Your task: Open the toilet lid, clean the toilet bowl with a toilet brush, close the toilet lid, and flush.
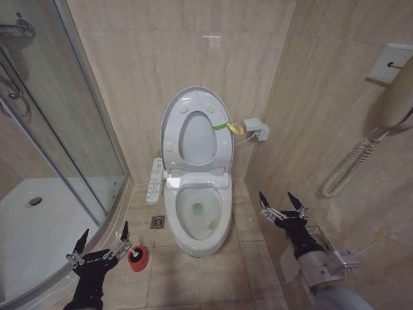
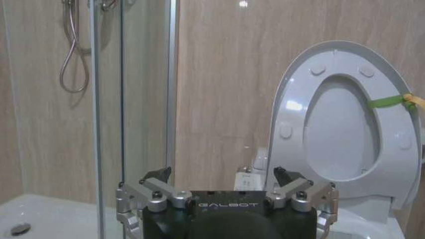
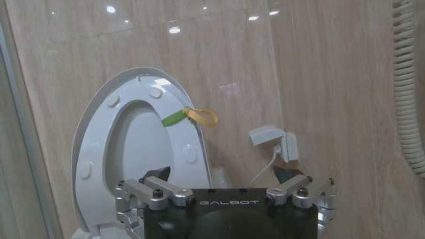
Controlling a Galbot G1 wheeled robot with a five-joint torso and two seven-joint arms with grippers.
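The toilet lid stands raised against the back wall, with the seat ring lifted with it; a green-and-yellow band sits on its edge at 3 o'clock. The toilet bowl is exposed, its rim bare, with the button panel at its 9 o'clock side. Opening is judged complete.

The left end effector hovers low at the bowl's 8 o'clock, fingers spread wide and empty. A red cup holder rests on the floor just beside its inner finger; the toilet brush's white handle stands up out of it. The left wrist view confirms the spread fingers, pointing toward the shower glass and the raised lid.

The right end effector hangs at the bowl's 3 o'clock, near the side wall, likewise wide and empty.

Step in hand, as judged: fetching the brush. The next move calls for the left end effector to descend over the holder and close on the thin handle without tipping the cup.
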